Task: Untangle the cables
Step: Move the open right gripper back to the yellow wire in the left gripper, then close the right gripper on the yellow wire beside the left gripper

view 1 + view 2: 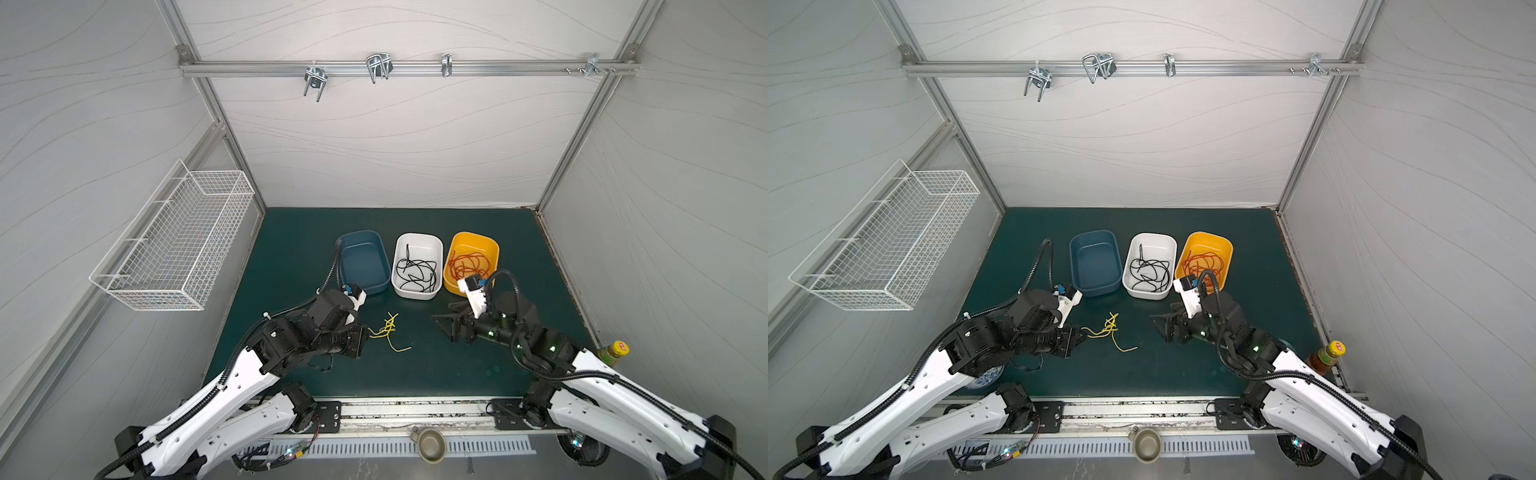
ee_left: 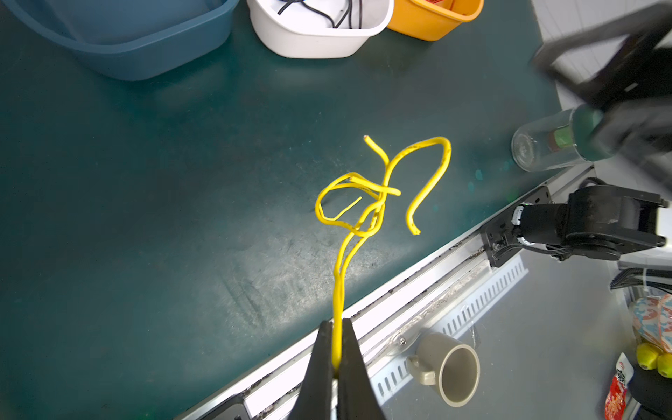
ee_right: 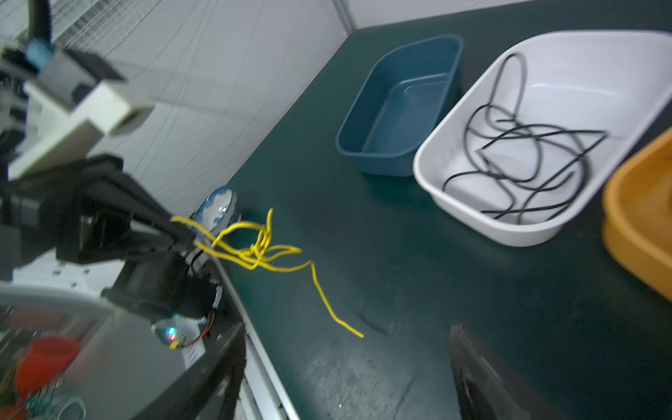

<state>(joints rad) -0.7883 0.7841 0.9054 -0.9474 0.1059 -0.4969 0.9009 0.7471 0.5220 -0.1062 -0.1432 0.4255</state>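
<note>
A knot of yellow cables (image 1: 388, 330) (image 1: 1111, 330) hangs just above the green mat, mid-table. My left gripper (image 1: 365, 332) (image 2: 337, 323) is shut on two of its strands, and the loops (image 2: 367, 203) (image 3: 262, 247) trail away from the tips. My right gripper (image 1: 444, 318) (image 1: 1163, 318) (image 3: 347, 331) stands open to the right of the knot, apart from it, with nothing between its fingers. Black cables (image 1: 417, 272) (image 3: 523, 171) lie in the white tub (image 1: 415, 294). Red cables (image 1: 471, 262) (image 1: 1204, 262) lie in the orange tub (image 1: 473, 237).
An empty blue tub (image 1: 365, 266) (image 3: 400, 105) stands left of the white one. A wire basket (image 1: 174, 241) hangs on the left wall. A yellow-capped bottle (image 1: 615, 353) stands at the mat's right edge, a glass jar (image 2: 545, 145) beside my right arm, a patterned bowl (image 3: 218, 207) under my left arm.
</note>
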